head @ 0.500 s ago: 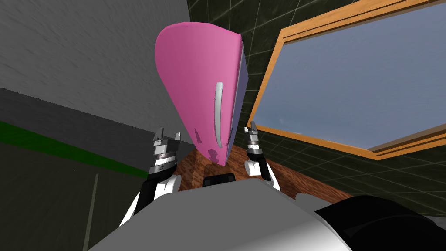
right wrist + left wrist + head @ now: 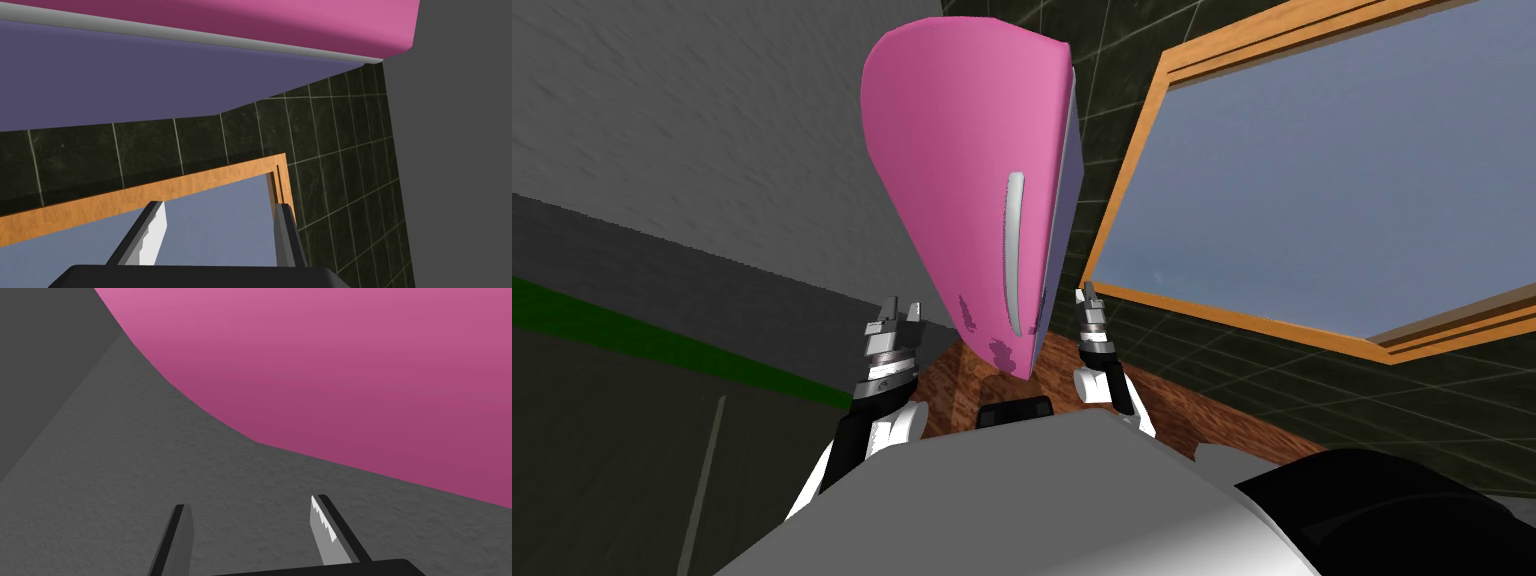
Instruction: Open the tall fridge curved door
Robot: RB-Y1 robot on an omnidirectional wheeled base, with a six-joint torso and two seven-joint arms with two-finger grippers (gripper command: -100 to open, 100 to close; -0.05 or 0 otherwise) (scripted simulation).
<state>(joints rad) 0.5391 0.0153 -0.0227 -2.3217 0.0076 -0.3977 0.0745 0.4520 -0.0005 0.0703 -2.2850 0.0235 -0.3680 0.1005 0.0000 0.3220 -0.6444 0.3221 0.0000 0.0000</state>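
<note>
Overhead, pink door (image 2: 962, 150) shows grey handle (image 2: 1011, 255); right wrist shows purple side (image 2: 125, 80).

White forearms (image 2: 902, 422) with black joints, ribbed silver wrist collars, thin light grey blade fingers (image 2: 324, 538) on dark boxes

In the head view the door (image 2: 962, 150) covers nearly all of the fridge (image 2: 1070, 180). Just a purple sliver of its side shows along the door's right edge. The door's lower tip, at centre, hides part of the wood surface (image 2: 1182, 415). The window (image 2: 1312, 180) is cut off by the top and right edges. My right gripper (image 2: 1085, 293), just right of the door's tip, is too small there to read. In the left wrist view the door runs out of the picture, so its outline is cut. In the right wrist view my fingers (image 2: 152, 232) cover part of the window, and I cannot tell whether the door sits tight against the fridge.
</note>
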